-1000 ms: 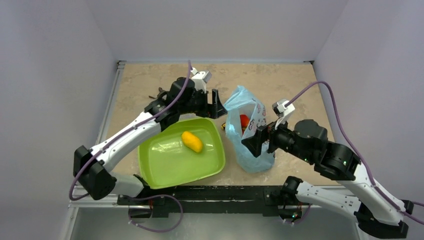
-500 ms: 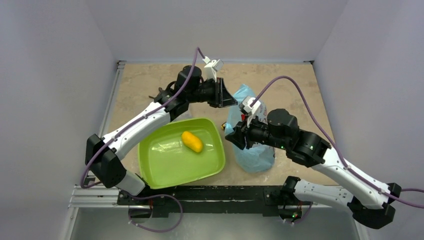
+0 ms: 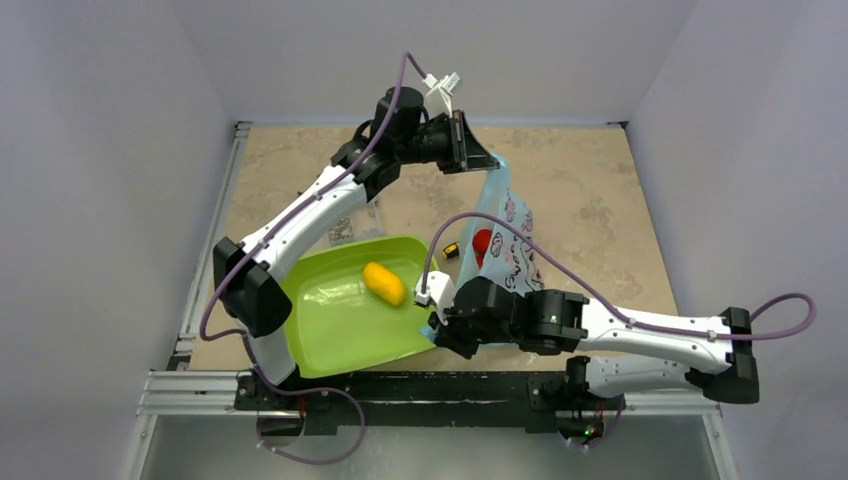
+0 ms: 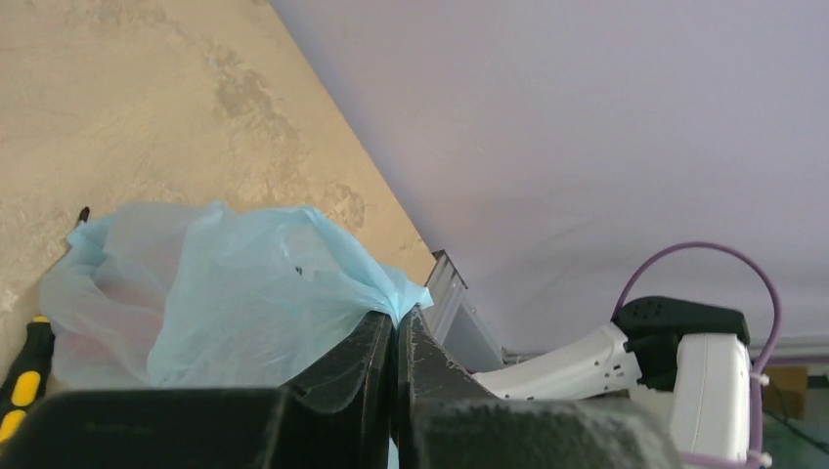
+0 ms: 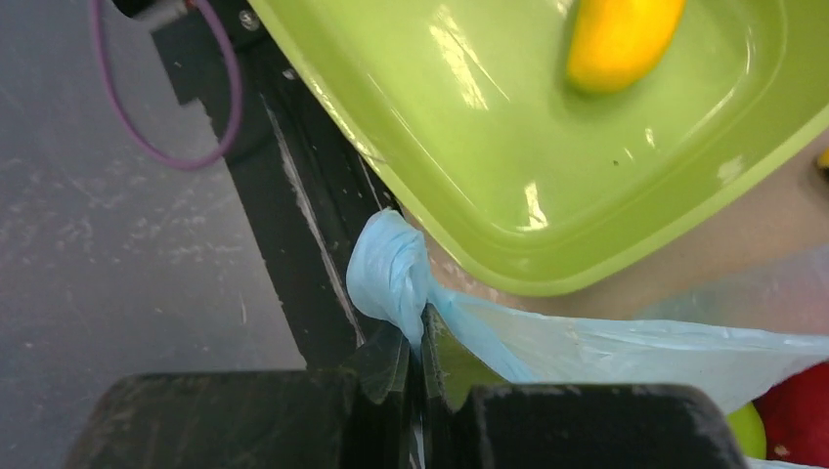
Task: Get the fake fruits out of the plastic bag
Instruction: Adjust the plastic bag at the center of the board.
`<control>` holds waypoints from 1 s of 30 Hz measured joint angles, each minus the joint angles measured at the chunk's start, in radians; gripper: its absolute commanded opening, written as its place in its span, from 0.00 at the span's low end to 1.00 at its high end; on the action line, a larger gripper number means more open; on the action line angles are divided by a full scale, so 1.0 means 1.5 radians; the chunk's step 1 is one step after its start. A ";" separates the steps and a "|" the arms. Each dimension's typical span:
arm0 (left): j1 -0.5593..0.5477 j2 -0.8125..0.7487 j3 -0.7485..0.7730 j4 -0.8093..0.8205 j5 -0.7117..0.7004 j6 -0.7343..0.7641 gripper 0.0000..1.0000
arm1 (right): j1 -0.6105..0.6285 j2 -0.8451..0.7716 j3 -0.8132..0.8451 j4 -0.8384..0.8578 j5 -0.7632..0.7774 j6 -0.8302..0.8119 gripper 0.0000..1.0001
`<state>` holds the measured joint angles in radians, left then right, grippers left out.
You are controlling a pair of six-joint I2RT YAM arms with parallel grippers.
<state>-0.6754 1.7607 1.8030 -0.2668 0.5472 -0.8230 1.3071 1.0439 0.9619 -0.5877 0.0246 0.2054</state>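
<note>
1. At the near edge of the desk [image 3: 600,190], the right claw [image 3: 437,326] is closed on a twisted corner of the light blue bag [image 3: 512,268]. In the right wrist view the film is pinched tight between the shut jaws.
2. Just beside that claw, a lime-green tray [image 3: 330,335] is set on the desk. A plain orange-yellow oval fruit [image 3: 384,283] lies inside it, apart from the bag.
3. To the right of the tray, the bag is drawn out long, from the near claw to the far one. A red round fruit [image 3: 483,243] is seen through the film about midway along. In the right wrist view, red and green fruit surfaces show under the film at the lower right corner.
4. Between the tray and the bag, a small yellow-and-black thing [image 3: 451,250] lies on the desk; what it is cannot be told.
5. Farthest off, near the back wall, the left claw [image 3: 487,160] is closed on the bag's other end. In the left wrist view the film is bunched between the shut jaws, and the rest of the bag spreads down toward the desk.
</note>
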 measured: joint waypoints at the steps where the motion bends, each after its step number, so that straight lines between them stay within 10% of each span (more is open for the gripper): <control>1: 0.001 0.014 0.011 -0.003 -0.002 -0.012 0.00 | 0.013 0.010 -0.001 -0.010 0.015 0.006 0.00; 8: 0.005 0.078 0.043 -0.060 -0.026 -0.085 0.00 | 0.039 0.077 -0.008 -0.032 0.074 0.061 0.17; 13: 0.005 0.064 0.053 -0.115 -0.028 -0.051 0.43 | 0.045 -0.001 -0.031 -0.043 0.095 0.114 0.58; 17: 0.006 -0.034 -0.050 -0.120 -0.022 -0.002 0.76 | 0.045 -0.117 -0.040 -0.019 0.095 0.157 0.77; 30: 0.018 -0.482 -0.306 -0.161 -0.054 0.127 0.95 | 0.045 -0.198 0.027 -0.097 0.280 0.353 0.99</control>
<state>-0.6483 1.0374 1.3437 -0.5087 0.4667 -0.6323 1.3746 0.7475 1.0027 -0.7326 0.4442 0.7353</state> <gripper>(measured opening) 0.948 0.984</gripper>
